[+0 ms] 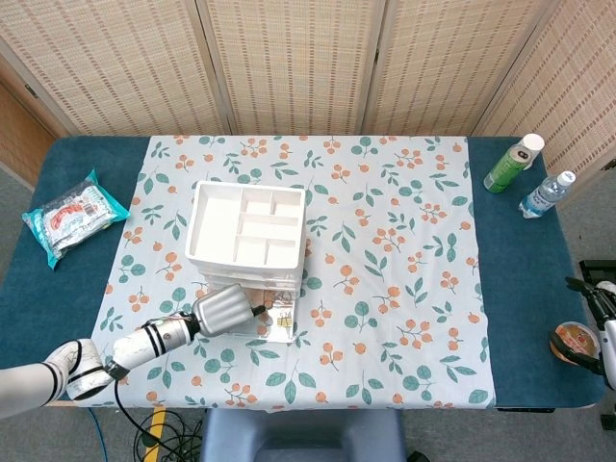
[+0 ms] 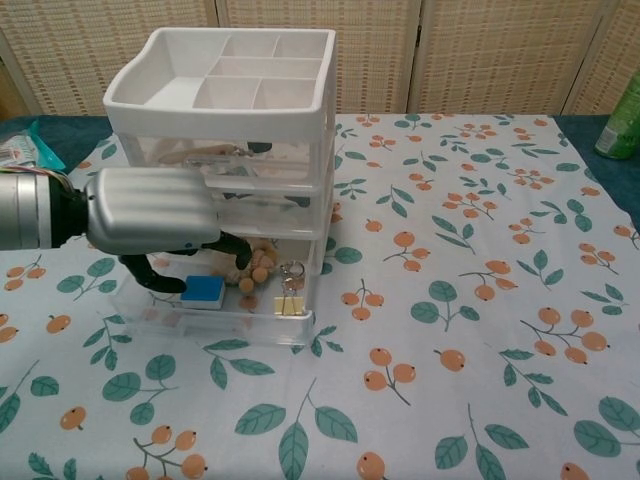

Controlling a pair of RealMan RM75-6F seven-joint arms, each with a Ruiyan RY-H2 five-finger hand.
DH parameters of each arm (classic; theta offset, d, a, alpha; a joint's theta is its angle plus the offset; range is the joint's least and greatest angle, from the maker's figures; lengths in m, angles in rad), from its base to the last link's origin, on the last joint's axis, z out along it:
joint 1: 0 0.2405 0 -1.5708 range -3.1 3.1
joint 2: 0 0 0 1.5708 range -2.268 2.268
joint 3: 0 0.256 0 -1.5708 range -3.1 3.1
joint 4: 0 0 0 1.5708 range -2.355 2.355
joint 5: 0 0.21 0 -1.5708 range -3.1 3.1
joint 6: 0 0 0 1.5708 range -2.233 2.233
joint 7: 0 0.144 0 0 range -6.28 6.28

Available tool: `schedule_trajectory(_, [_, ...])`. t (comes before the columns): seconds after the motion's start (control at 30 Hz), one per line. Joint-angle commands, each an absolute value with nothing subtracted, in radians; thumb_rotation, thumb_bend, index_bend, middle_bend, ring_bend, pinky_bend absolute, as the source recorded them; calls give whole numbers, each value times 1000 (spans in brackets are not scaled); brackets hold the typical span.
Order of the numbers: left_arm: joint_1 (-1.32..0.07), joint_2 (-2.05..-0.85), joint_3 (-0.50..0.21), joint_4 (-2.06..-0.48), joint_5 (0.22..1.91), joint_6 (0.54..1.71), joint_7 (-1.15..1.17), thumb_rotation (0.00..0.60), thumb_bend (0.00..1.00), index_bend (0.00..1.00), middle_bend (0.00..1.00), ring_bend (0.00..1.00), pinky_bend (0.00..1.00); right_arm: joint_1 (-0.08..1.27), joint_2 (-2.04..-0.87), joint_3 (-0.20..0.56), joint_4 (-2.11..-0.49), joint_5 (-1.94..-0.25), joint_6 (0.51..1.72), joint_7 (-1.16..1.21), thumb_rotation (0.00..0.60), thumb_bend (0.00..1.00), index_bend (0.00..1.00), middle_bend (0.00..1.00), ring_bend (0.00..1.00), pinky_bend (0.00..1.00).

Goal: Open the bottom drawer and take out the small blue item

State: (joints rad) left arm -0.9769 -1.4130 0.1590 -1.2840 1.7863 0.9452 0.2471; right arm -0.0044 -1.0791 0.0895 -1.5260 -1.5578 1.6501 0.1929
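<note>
woven folding screens (image 1: 289, 63) behind a blue table (image 1: 539, 289)

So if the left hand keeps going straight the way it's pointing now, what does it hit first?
Most likely the small blue item. The left hand reaches into the open bottom drawer, dark fingertips curled just beside the item. Past it lie a beige beaded trinket and a binder clip. Whether there is contact yet is unclear.

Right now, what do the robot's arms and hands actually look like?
The left hand has a smooth silver-grey metal back and black fingers. Its wrist is a silver cylinder with black rings, and the left arm behind it is glossy white. The right hand shows only at the picture's edge: dark fingers on a white arm.
</note>
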Motion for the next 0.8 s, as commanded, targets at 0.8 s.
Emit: schedule_trajectory(0.8, [-971, -1465, 189, -1140, 1861, 964, 164, 600, 255, 295, 1000, 1000, 1000, -5, -1074, 92, -1540, -1554, 1646, 176, 600, 214, 181, 292, 324, 358])
